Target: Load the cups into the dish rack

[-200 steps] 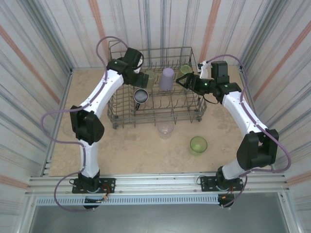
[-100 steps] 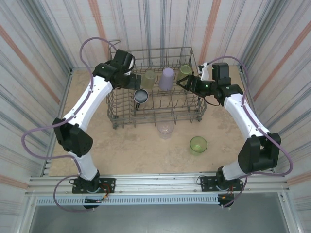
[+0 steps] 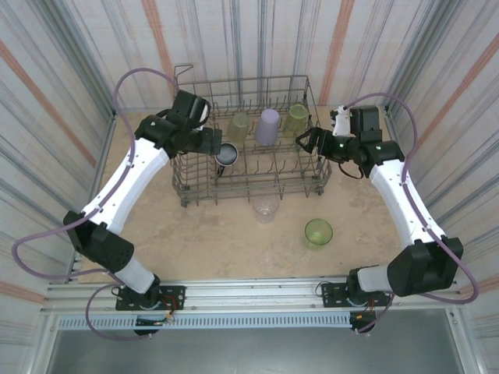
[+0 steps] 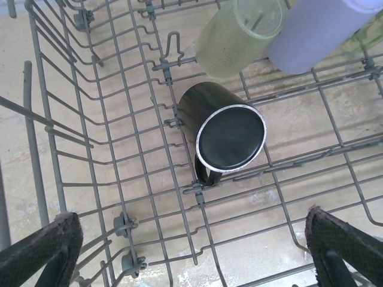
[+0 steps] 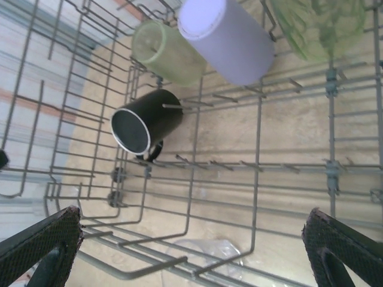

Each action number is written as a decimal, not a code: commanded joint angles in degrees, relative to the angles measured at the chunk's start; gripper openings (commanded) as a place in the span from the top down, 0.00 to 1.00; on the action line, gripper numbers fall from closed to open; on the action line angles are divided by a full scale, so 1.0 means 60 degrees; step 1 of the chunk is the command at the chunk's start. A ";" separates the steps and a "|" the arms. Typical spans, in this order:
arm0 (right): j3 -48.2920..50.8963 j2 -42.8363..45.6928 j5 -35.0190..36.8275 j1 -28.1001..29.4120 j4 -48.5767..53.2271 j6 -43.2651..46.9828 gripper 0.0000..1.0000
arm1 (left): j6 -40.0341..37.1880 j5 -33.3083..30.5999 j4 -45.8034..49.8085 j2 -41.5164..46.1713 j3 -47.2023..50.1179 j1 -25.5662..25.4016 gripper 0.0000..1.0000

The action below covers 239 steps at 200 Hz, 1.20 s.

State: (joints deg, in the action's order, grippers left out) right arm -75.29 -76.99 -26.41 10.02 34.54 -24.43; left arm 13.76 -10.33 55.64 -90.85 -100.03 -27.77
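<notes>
Your left pincer (image 3: 209,141) released, jaws wide, grasping nothing; hangs over left end of rack (image 3: 249,178), beside dark cup (image 3: 227,153) standing slightly tilted. Your right pincer (image 3: 306,141) likewise released and empty, at rack's right end. Lavender cup (image 3: 268,126) in rack's far row, between left green cup (image 3: 238,125) and right green cup (image 3: 295,118). On counter (image 3: 195,234) outside rack: clear cup (image 3: 265,207) just beside front edge, loose green cup (image 3: 318,232) nearer you, mouth up.
</notes>
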 commanded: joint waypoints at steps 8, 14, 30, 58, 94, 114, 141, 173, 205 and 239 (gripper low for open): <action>-0.0301 0.0472 0.1522 0.0376 0.1565 0.0560 0.01 | -0.0588 0.0291 -0.0644 0.0444 0.0236 -0.0016 0.01; -0.0224 0.0582 0.1677 0.0406 0.1655 0.0555 0.01 | -0.0725 0.0414 -0.0716 0.0447 0.0236 -0.0016 0.01; -0.0004 0.0889 0.2004 0.0439 0.1878 0.0468 0.01 | -0.1101 0.0609 -0.0918 0.0385 0.0193 -0.0023 0.01; 0.0317 0.1302 0.2365 0.0623 0.2334 0.0317 0.01 | -0.1655 0.0736 -0.1224 0.0224 0.0103 -0.0002 0.01; 0.0756 0.1768 0.2728 0.0817 0.2650 0.0062 0.01 | -0.2122 0.0769 -0.1648 -0.0032 0.0086 0.0072 0.01; 0.1004 0.1981 0.2911 0.0947 0.2818 -0.0066 0.01 | -0.2250 0.0810 -0.1855 -0.0093 0.0269 0.0173 0.01; 0.1457 0.2153 0.3006 0.1162 0.2907 -0.0296 0.01 | -0.2338 0.0718 -0.2200 0.0124 0.0909 0.0263 0.01; 0.2000 0.2341 0.3156 0.1385 0.2862 -0.0621 0.01 | -0.2477 0.0647 -0.2549 0.0535 0.1536 0.0263 0.01; 0.2479 0.2380 0.3267 0.1565 0.2896 -0.0882 0.01 | -0.2638 0.0593 -0.2669 0.0868 0.1804 0.0263 0.01; 0.3012 0.2494 0.3302 0.1782 0.2834 -0.1287 0.01 | -0.2782 0.0538 -0.3024 0.1275 0.2328 0.0252 0.01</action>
State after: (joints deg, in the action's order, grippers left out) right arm -59.13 -63.64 -8.10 19.62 50.37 -28.93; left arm -1.17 -6.04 39.86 -86.61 -87.94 -26.30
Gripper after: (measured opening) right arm 0.989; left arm 0.986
